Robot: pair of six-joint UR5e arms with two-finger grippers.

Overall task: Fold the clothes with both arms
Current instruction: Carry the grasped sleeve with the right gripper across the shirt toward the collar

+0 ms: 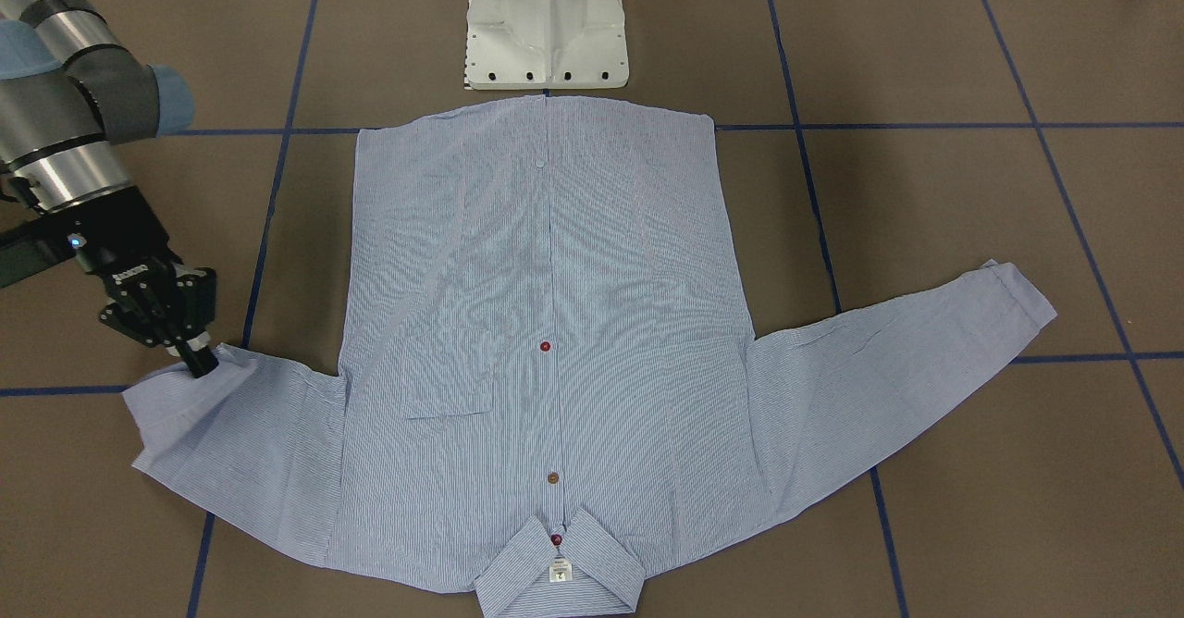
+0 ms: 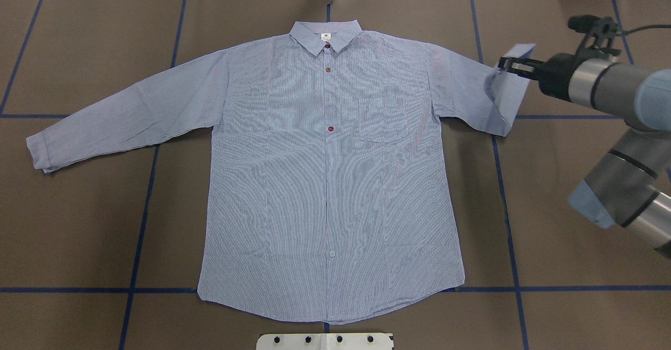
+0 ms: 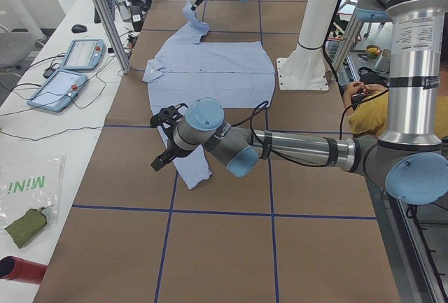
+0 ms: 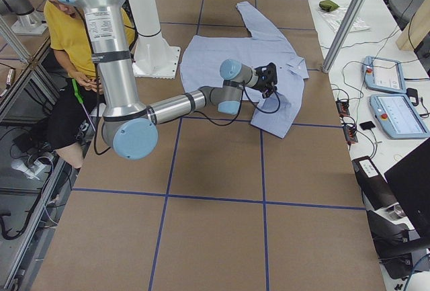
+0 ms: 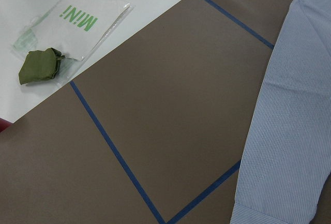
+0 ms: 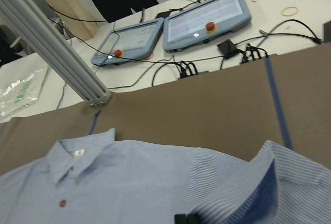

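The light blue striped shirt (image 2: 325, 172) lies flat and buttoned on the brown table, with its collar (image 1: 558, 572) at the far edge from the robot's base. My right gripper (image 2: 506, 66) is shut on the cuff (image 2: 516, 85) of the sleeve on my right and holds it lifted, so the sleeve end hangs folded. The front-facing view shows that gripper (image 1: 202, 362) pinching the cuff edge. The other sleeve (image 2: 120, 114) lies stretched out flat. My left gripper (image 3: 164, 142) hovers above that sleeve's cuff, and I cannot tell whether it is open or shut.
The white pedestal base (image 1: 548, 26) stands by the shirt's hem. Two tablets (image 6: 207, 19) and an aluminium post (image 6: 57, 53) sit beyond the far table edge. A green pouch (image 5: 39, 66) lies on a plastic bag off the table. A person in yellow (image 4: 74, 42) sits behind the robot.
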